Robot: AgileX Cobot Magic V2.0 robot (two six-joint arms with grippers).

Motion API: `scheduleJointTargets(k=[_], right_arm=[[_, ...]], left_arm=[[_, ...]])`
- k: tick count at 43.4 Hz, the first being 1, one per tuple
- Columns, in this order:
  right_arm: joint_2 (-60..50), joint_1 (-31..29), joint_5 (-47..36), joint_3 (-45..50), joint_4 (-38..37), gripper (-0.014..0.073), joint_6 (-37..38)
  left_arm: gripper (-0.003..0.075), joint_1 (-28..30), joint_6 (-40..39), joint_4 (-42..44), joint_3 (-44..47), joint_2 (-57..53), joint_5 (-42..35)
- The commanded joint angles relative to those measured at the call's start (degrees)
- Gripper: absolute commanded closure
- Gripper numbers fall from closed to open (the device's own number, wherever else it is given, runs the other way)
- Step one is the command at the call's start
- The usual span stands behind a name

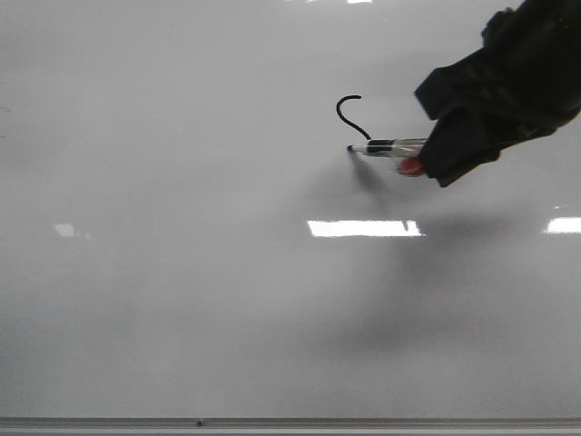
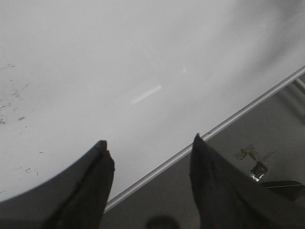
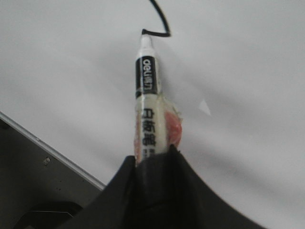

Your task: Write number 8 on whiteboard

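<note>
On the whiteboard (image 1: 182, 272), the number 8 (image 1: 349, 115) is only partly drawn: a thin black stroke that hooks over at its top and curves down to a point right of the board's centre in the front view. At the lower end of that stroke sits the black tip of a marker (image 1: 386, 147), touching the board where the line stops; in the right wrist view the same stroke (image 3: 160, 21) bends sharply and meets the marker (image 3: 147, 95) at its nib. The marker has a white barrel with a black printed band near the nib and a patch of red or orange along one side, and it lies at a shallow angle to the board with its nib pointing toward the robot's left. The right gripper (image 1: 436, 150) is clamped on the rear of the barrel, its dark covered fingers (image 3: 157, 191) closed tight around it. A soft shadow of the arm falls on the board below and beside the marker, and bright rectangular light reflections lie lower down. The left gripper (image 2: 150, 157) hangs over the board's thin grey metal edge strip (image 2: 228, 121), well apart from the writing, with its jaws spread and nothing between them; faint dark smudges mark the board there.
</note>
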Motion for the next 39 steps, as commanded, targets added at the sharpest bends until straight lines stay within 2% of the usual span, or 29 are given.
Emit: scheduleJointTargets(k=[1, 8, 16, 31, 39], right_arm=[[-0.42, 1.05, -6.88, -2.95, 0.53, 0.0691, 0.0], [-0.54, -0.22, -5.2, -4.92, 0.46, 0.0691, 0.0], [-1.21, -4.28, -4.32, -5.2, 0.46, 0.0691, 0.0], [-3.96, -4.14, -5.17, -5.2, 0.42, 0.0691, -0.07], [-4.56, -3.87, 0.13, -5.2, 0.42, 0.0691, -1.31]], left_arm=[[0.0353, 0.07, -0.74, -1.26, -1.36, -0.43, -3.11], [0.0353, 0.07, -0.74, -1.26, -1.36, -0.43, -3.11], [0.0353, 0.07, -0.74, -1.26, -1.36, -0.43, -2.69], [0.0353, 0.07, -0.74, -1.26, -1.36, -0.43, -3.54], [0.0353, 0.07, 0.17, -1.26, -1.36, -0.43, -3.54]])
